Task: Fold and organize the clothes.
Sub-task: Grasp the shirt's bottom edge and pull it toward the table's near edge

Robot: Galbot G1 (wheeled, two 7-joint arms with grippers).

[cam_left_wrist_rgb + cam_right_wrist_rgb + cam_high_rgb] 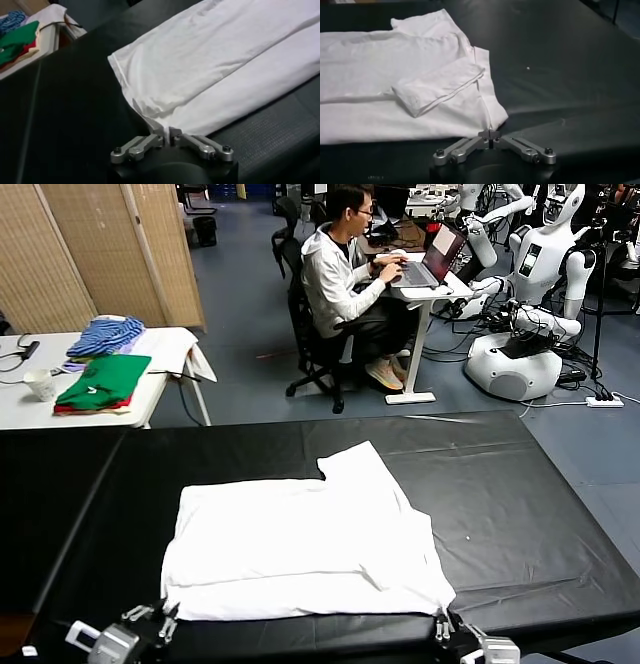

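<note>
We see the white T-shirt (300, 549) lying flat on the black worktop (520, 514), plain side up and partly folded. Its long axis runs across the worktop from our left to our right. One short sleeve (360, 469) sticks out from the far edge and points away from us. Nearer to us, a doubled layer lies over the body of the shirt, and a narrow band of fabric shows along the near hem. The shirt sits toward the near edge of the worktop, roughly in the middle of its width.

The left end effector (150, 624) hovers at the near edge, right at the shirt's near left corner. In the left wrist view that corner of the shirt (200, 65) runs down to the tip of the left end effector (167, 134). We cannot tell how wide it stands, or whether it grips the cloth.

The right end effector (445, 629) sits at the near right corner. In the right wrist view the shirt (395, 85) comes to a point at its tip (490, 134). We cannot tell its opening either.

Well apart, on a white side table (170, 344) to the far left, a folded green garment (105, 379) lies beside a blue-striped garment (105, 334).
</note>
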